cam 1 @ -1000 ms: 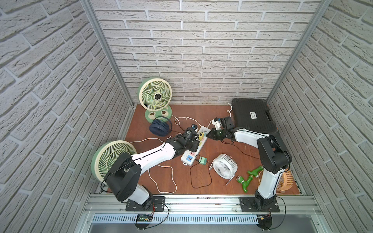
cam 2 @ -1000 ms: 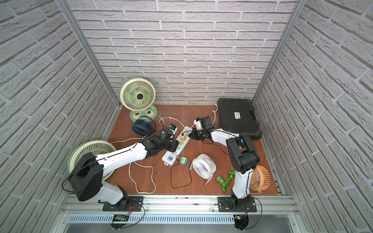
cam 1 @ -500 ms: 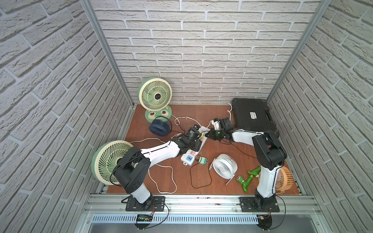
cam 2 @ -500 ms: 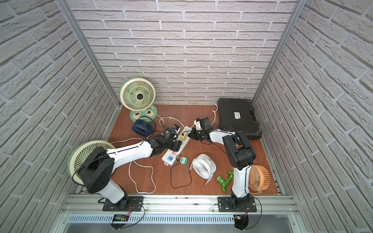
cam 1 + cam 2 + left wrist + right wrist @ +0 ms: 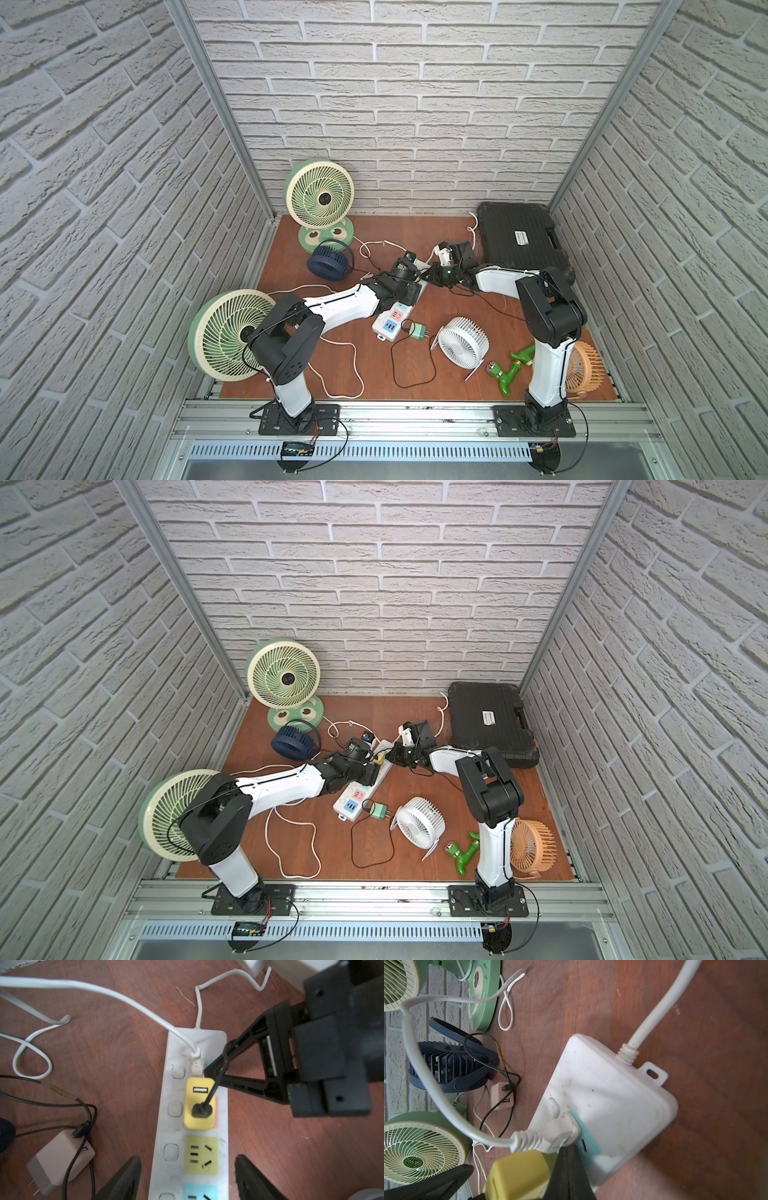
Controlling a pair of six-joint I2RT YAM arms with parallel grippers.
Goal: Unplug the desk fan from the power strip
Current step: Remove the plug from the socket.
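Left wrist view: looks down along the power strip (image 5: 172, 1130), which lies flat on the brown desk (image 5: 116, 1047).
Left tool (image 5: 188, 1159): open. One finger stands on each side of the strip at its bare yellow socket (image 5: 200, 1155), with a gap showing on both sides. It grips nothing.
Right tool (image 5: 208, 1070): closed, its fingers meeting in a point at the strip's edge, just beside the white plug (image 5: 196, 1061). Whether the point touches the strip cannot be told.
Plug: the white plug sits in the socket nearest the strip's cord end. Its white cord arches up and away, and which fan it ends at cannot be told.
Yellow adapter (image 5: 199, 1103): seated in the next socket, just beside the white plug. A black cable (image 5: 216, 1082) is in one of its USB ports and crosses over a finger of the closed tool.
Pink charger (image 5: 60, 1159): lies on the desk, apart from the strip, prongs bare, with a dark cable plugged into it.
Top views: the strip lies diagonally mid-desk between the two arms, blue USB end toward the front. A green charger (image 5: 417, 331) lies loose just beside that end, with a white fan (image 5: 461, 343) near it.
Back of desk: a green fan (image 5: 319, 198) stands upright against the brick wall, with a navy fan (image 5: 328, 262) in front of it. A black case (image 5: 519, 245) lies in the far right corner.
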